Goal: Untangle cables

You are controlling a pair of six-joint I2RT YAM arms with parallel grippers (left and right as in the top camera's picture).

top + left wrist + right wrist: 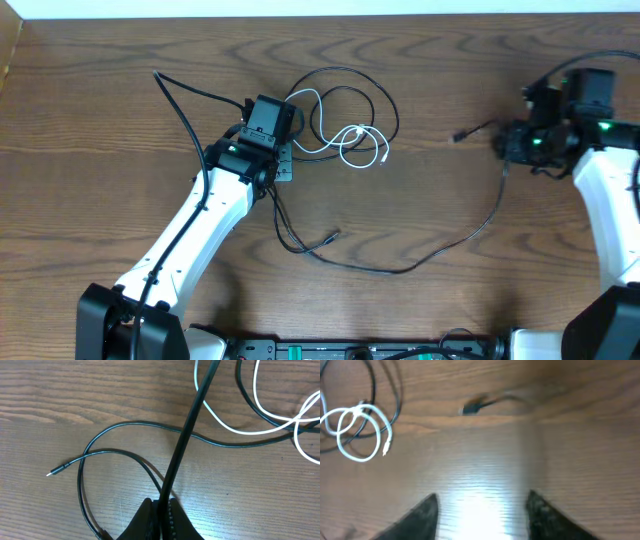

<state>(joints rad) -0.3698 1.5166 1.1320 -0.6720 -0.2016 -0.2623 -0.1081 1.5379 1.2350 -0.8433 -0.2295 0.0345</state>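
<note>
Centre-left on the table (120, 120), left gripper (163, 507) is clamping fully closed on a black cable (186, 430). That cable is running straight from between the jaws toward the top of the left wrist view, crossing over a second black cable (135, 422) lying flat on the wood. Thin plug tip (56, 472) is lying off to the left, apart from the fingers. Overhead, white cable (352, 142) is sitting coiled just right of the left gripper, overlapping a black loop (340, 69). Long black cable (400, 271) is arcing across the lower middle of the table toward the right arm; cannot tell whether it is the one being clamped. Right gripper (482, 510) is sitting near the right edge with jaws spread apart, gripping nothing, only bare wood showing between the fingers. Right wrist view is coming through blurred, but a dark plug end (472, 407) is lying ahead of the fingers, not touching them, with the white coil lying further left.
</note>
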